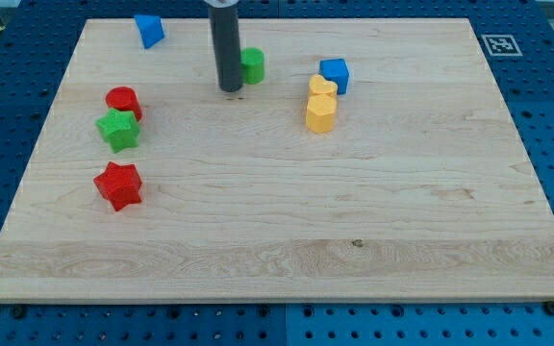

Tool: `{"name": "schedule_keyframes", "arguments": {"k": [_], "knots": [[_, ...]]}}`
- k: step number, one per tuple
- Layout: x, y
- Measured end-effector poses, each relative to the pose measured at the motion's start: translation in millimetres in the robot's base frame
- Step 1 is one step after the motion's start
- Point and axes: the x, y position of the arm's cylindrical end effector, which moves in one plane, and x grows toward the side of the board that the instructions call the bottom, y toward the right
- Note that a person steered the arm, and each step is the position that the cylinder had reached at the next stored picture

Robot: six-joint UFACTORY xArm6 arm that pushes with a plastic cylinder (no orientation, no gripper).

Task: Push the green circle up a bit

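The green circle (253, 64) is a short green cylinder near the top middle of the wooden board (277, 240). My tip (230, 88) stands just to its lower left, close to it or touching it; I cannot tell which. The dark rod rises from the tip to the view's top edge and hides the circle's left edge.
A blue triangular block (148, 30) lies at the top left. A red cylinder (122, 101), a green star (118, 129) and a red star (117, 185) sit at the left. A blue cube (335, 74), a yellow heart (322, 87) and a yellow hexagon (320, 113) cluster right of the circle.
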Motion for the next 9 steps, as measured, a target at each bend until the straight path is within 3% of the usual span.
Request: {"name": "schedule_keyframes", "arguments": {"k": [4,6,9], "knots": [[-35,80],[-32,22],[-60,68]]}}
